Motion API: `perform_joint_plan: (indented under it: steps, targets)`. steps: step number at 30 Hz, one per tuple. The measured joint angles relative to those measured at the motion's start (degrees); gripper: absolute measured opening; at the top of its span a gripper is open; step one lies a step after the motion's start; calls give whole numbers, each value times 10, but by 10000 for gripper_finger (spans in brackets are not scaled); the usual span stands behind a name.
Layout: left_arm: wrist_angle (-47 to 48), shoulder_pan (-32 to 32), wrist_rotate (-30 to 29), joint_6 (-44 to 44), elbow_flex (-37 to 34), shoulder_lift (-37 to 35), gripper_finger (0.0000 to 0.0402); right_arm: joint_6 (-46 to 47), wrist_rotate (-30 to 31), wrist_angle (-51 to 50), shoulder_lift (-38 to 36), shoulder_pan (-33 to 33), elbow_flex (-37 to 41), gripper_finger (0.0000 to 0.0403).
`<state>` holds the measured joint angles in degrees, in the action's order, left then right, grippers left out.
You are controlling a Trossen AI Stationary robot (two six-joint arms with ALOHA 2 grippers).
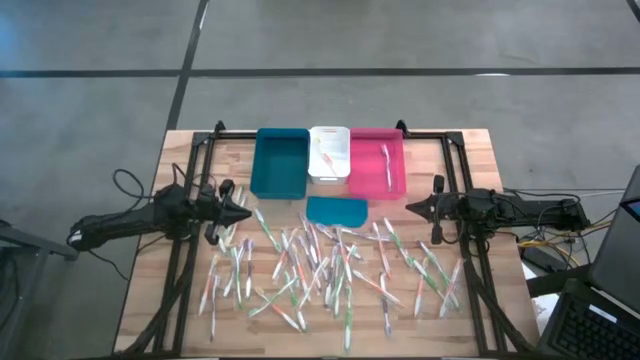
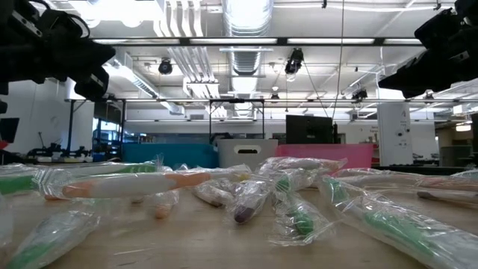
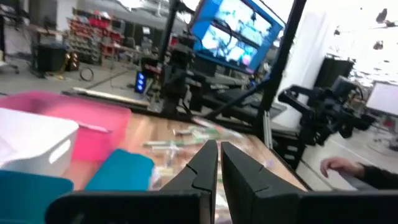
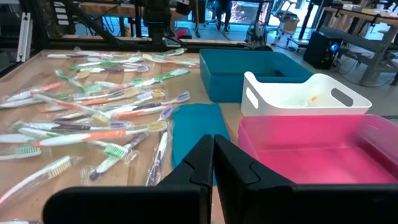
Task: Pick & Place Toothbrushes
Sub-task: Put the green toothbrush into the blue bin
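Observation:
Many toothbrushes [image 1: 320, 265] in clear wrappers lie scattered flat over the wooden table's middle and near part; they also show in the low view [image 2: 246, 196] and the right wrist view [image 4: 93, 118]. One toothbrush lies in the pink bin [image 1: 385, 165], and another in the white bin [image 1: 327, 155]. My left gripper [image 1: 243, 212] hovers level at the table's left side, shut and empty [image 3: 219, 152]. My right gripper [image 1: 410, 208] hovers at the right side, pointing toward the pile, shut and empty [image 4: 213, 149].
Three bins stand side by side at the far edge: teal [image 1: 280, 162], white [image 1: 329, 170], pink [image 1: 362, 160]. A flat teal lid [image 1: 336, 209] lies just in front of them. A black frame [image 1: 190, 180] borders the table. A person's hand [image 3: 339, 167] shows beyond the table.

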<state>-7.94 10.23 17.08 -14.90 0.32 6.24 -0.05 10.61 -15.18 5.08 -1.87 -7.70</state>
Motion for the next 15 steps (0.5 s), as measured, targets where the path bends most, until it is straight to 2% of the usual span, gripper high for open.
perform_joint_plan:
  steps: [6, 15]
  targets:
    - [-17, -35, -6, 6, 11, 41, 25, 0, 0, 0, 0, 0, 0, 8]
    - [-44, -74, -56, 10, 29, 89, 25, -1, 0, 0, 0, 0, 0, 8]
